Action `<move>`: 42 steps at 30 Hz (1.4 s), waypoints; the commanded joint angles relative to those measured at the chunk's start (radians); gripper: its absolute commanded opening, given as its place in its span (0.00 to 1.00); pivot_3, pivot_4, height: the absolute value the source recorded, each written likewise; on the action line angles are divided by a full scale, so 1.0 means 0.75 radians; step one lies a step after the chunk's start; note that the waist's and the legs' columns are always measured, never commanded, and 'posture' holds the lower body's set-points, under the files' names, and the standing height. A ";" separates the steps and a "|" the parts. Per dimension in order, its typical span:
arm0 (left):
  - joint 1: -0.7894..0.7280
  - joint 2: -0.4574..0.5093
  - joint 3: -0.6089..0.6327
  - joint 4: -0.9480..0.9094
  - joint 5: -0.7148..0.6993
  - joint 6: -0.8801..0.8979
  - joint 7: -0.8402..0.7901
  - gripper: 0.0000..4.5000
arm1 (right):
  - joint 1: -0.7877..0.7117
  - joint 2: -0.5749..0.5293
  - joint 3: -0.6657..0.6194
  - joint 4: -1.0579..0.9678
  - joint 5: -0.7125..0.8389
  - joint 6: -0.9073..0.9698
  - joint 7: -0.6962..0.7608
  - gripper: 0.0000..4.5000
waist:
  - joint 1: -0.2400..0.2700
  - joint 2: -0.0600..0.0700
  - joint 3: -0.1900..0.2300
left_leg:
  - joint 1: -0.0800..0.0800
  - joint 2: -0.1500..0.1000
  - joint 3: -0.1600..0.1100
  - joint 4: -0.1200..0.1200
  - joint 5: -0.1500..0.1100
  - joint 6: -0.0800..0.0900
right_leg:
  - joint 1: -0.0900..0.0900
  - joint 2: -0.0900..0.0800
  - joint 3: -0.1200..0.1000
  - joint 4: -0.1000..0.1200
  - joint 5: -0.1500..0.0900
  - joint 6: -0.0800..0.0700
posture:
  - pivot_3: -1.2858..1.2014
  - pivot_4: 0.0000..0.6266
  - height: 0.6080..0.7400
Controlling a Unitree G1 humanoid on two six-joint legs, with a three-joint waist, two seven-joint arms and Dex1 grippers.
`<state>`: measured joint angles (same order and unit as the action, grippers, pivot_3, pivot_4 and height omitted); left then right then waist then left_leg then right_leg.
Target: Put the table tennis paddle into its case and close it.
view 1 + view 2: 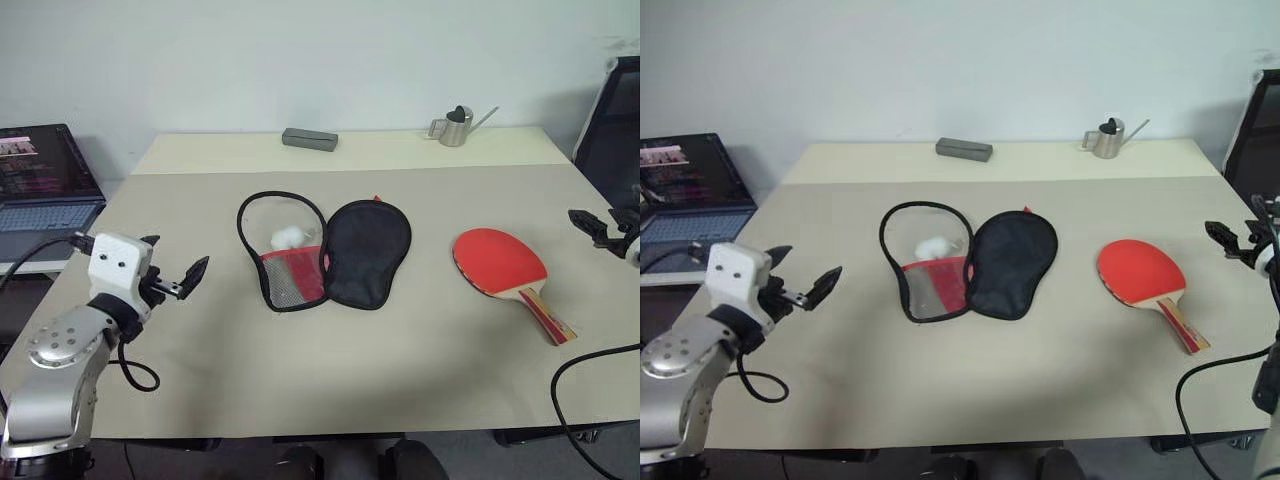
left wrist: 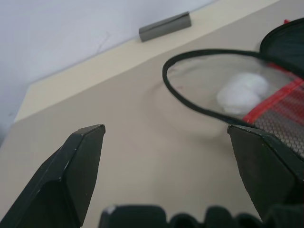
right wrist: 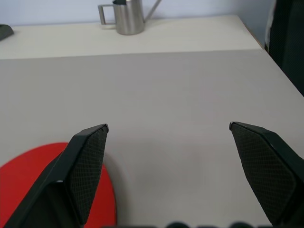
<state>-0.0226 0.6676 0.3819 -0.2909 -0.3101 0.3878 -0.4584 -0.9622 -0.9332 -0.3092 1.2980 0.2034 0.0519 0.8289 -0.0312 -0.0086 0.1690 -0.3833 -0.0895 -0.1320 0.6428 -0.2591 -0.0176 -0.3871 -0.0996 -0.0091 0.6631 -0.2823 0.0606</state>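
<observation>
Red-faced table tennis paddle (image 1: 503, 264), striped wooden handle

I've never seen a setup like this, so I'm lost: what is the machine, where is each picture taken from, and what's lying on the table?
It is a two-armed humanoid robot. Two pictures come from its head, looking down over the table; two come from its wrists, looking between black fingers. The left gripper and right gripper are both open and hold nothing. On the table lie the case, unzipped and spread flat, the table tennis paddle to its right, a small metal watering can and a grey box. A laptop sits beside the table.
</observation>
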 commanded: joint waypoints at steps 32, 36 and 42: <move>-0.285 0.126 -0.087 0.107 -0.347 0.123 -0.506 1.00 | 0.327 0.390 0.093 -1.244 0.244 0.637 0.240 0.99 | 0.003 0.000 0.000 | -0.001 0.001 -0.003 0.002 0.000 -0.001 | -0.001 -0.001 -0.001 0.001 0.000 0.000 | 0.52 0.24 1.00; -0.331 0.164 -0.155 0.108 -0.375 0.169 -0.617 1.00 | 0.379 0.463 0.139 -1.401 0.274 0.827 0.119 0.99 | -0.002 0.000 0.000 | -0.001 0.001 -0.003 0.002 0.000 -0.001 | -0.002 -0.001 0.000 0.002 0.000 0.000 | 0.52 0.24 1.00; -0.394 0.209 -0.186 0.167 -0.364 0.168 -0.712 1.00 | 0.368 0.586 0.246 -1.457 0.243 0.987 -0.049 0.99 | -0.002 0.000 0.000 | -0.001 0.001 -0.003 0.002 0.000 -0.001 | -0.003 -0.001 0.000 0.002 0.000 0.000 | 0.52 0.24 1.00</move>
<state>-0.3000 0.8056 0.2360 -0.1738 -0.5760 0.5208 -0.9754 -0.6721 -0.5051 -0.1366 0.2374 0.3827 0.7728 0.8240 -0.0330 -0.0085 0.1689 -0.3839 -0.0889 -0.1340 0.6442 -0.2591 -0.0180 -0.3891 -0.1000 -0.0093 0.6648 -0.2820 0.0606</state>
